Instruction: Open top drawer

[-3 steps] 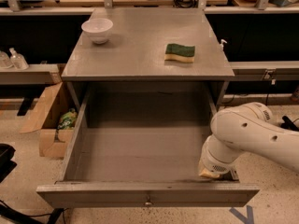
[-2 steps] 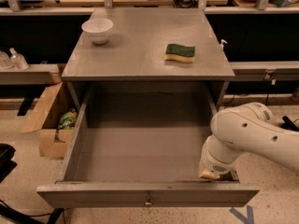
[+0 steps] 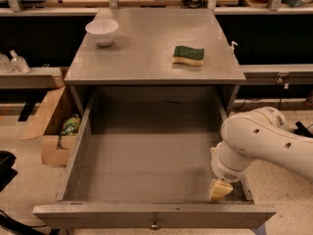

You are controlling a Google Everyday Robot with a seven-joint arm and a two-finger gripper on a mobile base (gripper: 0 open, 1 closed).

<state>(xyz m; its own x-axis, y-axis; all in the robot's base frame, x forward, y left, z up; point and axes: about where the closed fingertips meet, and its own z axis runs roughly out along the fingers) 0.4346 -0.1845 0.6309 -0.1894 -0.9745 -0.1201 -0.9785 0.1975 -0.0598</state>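
Grey top drawer (image 3: 146, 166) stands far out of the cabinet, knob (image 3: 155, 224) facing the camera. Claw (image 3: 220, 190) sits low in the front right corner, behind the drawer front; it is wide open. Judgement: travel near full. Lift claw straight up, clear of the right wall, without jolting the bowl (image 3: 101, 31) and sponge (image 3: 188, 55) on the surface (image 3: 146, 58).

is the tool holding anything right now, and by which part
Nothing. The tool sits at the front right corner inside the open top drawer, mostly hidden behind the arm; it is away from the knob.
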